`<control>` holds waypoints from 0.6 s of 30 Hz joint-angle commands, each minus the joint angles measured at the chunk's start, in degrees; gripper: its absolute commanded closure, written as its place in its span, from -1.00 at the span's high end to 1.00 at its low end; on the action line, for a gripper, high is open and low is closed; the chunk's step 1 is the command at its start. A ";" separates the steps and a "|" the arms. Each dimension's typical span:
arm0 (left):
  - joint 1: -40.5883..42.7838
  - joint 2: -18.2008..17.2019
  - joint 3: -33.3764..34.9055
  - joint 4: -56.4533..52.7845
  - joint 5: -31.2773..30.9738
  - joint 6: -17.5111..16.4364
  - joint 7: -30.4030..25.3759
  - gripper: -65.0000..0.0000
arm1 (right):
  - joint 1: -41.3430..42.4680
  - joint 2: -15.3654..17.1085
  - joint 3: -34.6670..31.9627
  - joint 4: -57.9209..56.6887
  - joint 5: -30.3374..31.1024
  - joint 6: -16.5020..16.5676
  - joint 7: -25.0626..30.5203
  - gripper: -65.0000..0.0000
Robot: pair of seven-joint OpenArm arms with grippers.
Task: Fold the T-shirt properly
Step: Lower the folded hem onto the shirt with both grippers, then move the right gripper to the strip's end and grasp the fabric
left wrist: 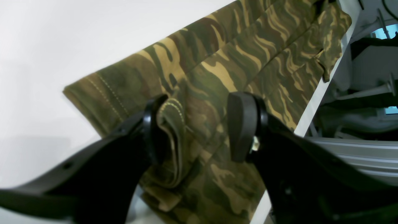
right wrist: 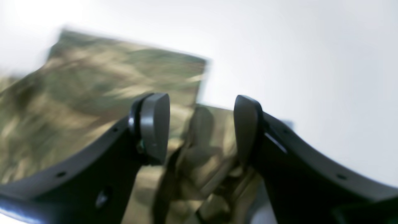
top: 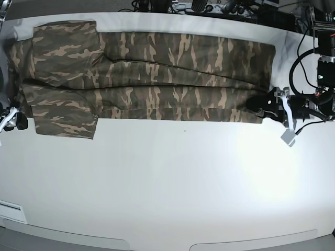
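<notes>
Both claws [left wrist: 202, 127] [right wrist: 200, 127] stand partly open, gripping nothing (the camouflage T-shirt [top: 172, 78] lies creased, stitched hems showing).

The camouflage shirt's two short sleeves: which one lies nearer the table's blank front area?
The camouflage fabric sleeve below the other; its hem pokes out past the shirt's lower edge.

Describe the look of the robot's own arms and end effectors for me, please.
The left end effector and right end effector are black, with blunt, rounded fingertips. In the base view, the left arm shows black parts, silvery metal pieces and loose black cables; the right arm, only partly in frame, also shows dark and silvery parts.
</notes>
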 commanded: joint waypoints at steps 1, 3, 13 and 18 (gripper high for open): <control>-1.11 -1.29 -0.48 0.74 -1.41 -0.34 -0.39 -0.03 | 1.09 0.70 0.63 -0.11 0.09 0.00 2.16 0.09; -1.07 -1.29 -0.48 0.74 -1.41 -0.34 -0.35 -0.03 | 2.32 -1.27 0.63 -2.29 -1.18 -0.22 2.60 0.09; -0.66 -1.31 -0.48 0.74 -1.41 -0.34 -0.15 -0.03 | 17.18 -5.05 0.63 -26.03 1.05 5.11 3.39 0.09; -0.66 -1.29 -0.48 0.74 -1.41 -0.34 0.04 -0.03 | 23.45 -5.05 0.63 -35.08 1.07 7.52 3.30 0.09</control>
